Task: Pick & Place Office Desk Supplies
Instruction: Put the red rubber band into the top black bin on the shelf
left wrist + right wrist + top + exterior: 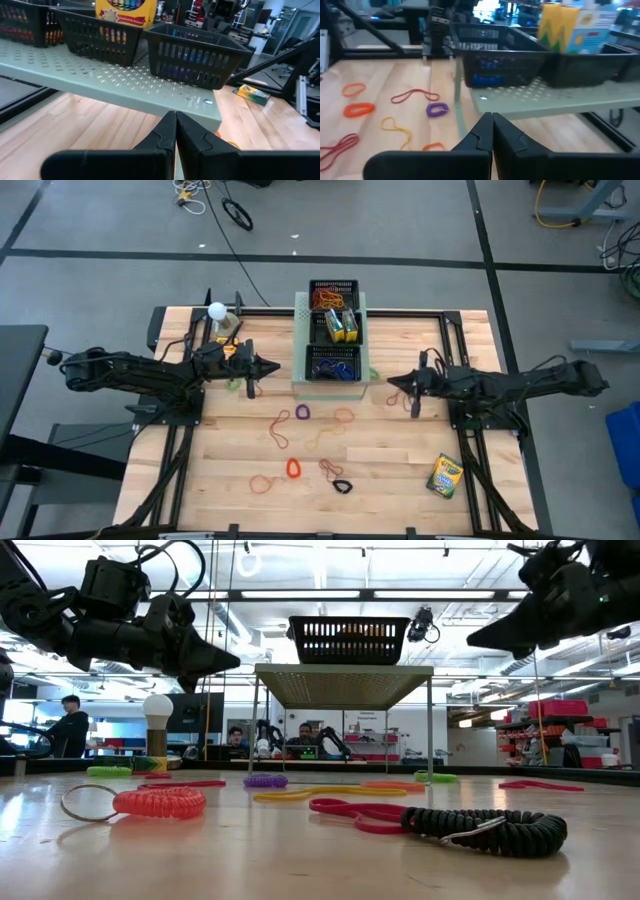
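Risk: both end effectors, left (272, 367) and right (392, 385), hang pressed together and empty; descending so would only shove the rubber bands (300, 442) across the counter (400, 480).

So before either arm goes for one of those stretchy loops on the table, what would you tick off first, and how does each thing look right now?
1. Left gripper empty: ok, fingers shut on nothing beside the pale-green stand.
2. Right gripper empty: ok, shut, on the stand's other side.
3. Fingers open for a pick: not ok, both shut.
4. Loops reachable: ok, the purple loop, orange coil and black coil lie loose on the wood between the arms.
5. Room in the front mesh tray: cannot tell; it already holds blue loops.
6. Crayon box out of the way: ok, near the table's front right.
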Controlling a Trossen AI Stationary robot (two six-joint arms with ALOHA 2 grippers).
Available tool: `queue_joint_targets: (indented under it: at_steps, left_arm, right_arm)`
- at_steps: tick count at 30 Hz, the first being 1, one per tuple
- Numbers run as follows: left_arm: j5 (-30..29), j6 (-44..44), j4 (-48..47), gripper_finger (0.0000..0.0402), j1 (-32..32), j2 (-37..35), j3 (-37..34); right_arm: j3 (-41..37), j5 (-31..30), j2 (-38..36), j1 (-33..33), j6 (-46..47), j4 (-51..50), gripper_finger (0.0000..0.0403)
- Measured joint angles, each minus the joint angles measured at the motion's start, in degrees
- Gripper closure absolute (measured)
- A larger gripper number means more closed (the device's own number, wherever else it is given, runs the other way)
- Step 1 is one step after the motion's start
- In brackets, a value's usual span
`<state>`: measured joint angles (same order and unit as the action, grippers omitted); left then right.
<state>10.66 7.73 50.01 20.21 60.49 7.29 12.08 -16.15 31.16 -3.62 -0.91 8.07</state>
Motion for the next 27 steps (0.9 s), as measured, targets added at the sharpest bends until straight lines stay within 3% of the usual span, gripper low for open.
queue_joint_targets:
  at_steps: [7, 11, 20, 27]
  left_arm:
    - [6.8, -0.3, 0.45, 0.0387, 0.0, -0.02, 0.02]
    - [3.17, -1.9, 0.94, 0.0387, 0.0, -0.02, 0.02]
    - [1.73, 10.17, 4.23, 0.0387, -0.12, 0.63, 1.03]
    - [4.31, 7.56, -2.27, 0.0396, -7.75, 0.66, 3.49]
  right_arm:
    - [-0.04, -4.81, -0.87, 0.14, -2.51, -0.17, 0.0398]
    - [-0.04, -4.8, -0.89, 1.03, -2.82, 0.13, 0.0398]
    - [-0.04, -4.76, -0.88, 2.89, -4.5, 0.18, 0.0398]
    - [-0.04, -4.68, -0.88, 4.62, -4.96, 0.28, 0.0398]
